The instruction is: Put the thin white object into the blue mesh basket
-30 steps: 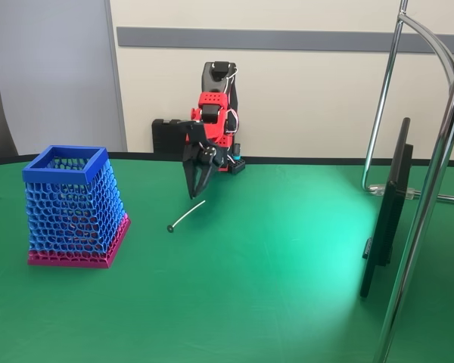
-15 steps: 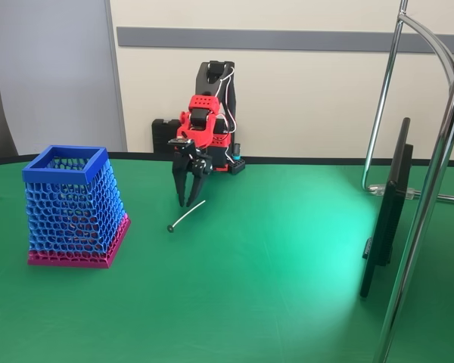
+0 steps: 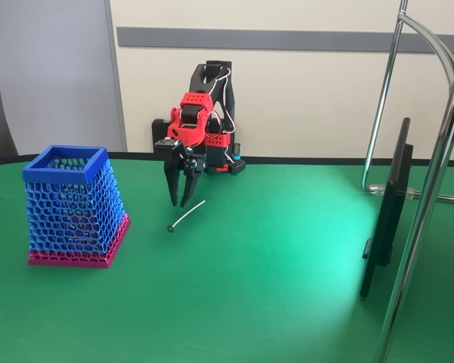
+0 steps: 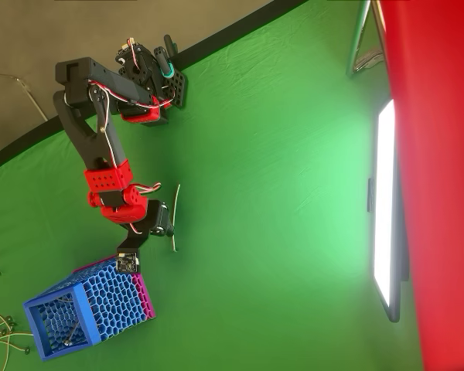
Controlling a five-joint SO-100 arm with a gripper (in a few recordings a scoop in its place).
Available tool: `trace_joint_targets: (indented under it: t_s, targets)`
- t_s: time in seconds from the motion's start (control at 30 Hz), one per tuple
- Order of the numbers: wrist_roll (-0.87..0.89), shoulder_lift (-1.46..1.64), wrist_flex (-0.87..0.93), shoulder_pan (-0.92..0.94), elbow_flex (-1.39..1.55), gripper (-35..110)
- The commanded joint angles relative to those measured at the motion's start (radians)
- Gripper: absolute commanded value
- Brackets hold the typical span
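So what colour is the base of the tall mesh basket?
Magenta-pink base under the blue honeycomb-mesh basket, clearest in the fixed view.

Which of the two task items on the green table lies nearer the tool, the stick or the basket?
The thin white stick: it lies just beside the tool, while the blue mesh basket stands farther away, to the left in the fixed view.

From above we are seeing the red and black arm (image 4: 100, 166) reaching from its base at the upper left across the green counter (image 4: 278, 193). The tool (image 4: 156, 229) is sitting at the arm's lower end, and we cannot tell how its jaws are standing. The thin white object (image 4: 175, 216) is lying flat on the counter just beside the tool. The blue mesh basket (image 4: 85, 313) is appearing tilted at the lower left, near the tool.
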Motion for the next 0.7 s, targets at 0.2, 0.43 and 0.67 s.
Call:
trace_joint_targets:
  t_s: [0.2,0.43,0.67]
  targets:
    - [-0.006,-0.101,0.071,-0.005,-0.156,14]
    - [-0.002,-0.193,0.063,0.006,-0.216,14]
    - [-0.014,-0.245,0.081,0.023,-0.285,14]
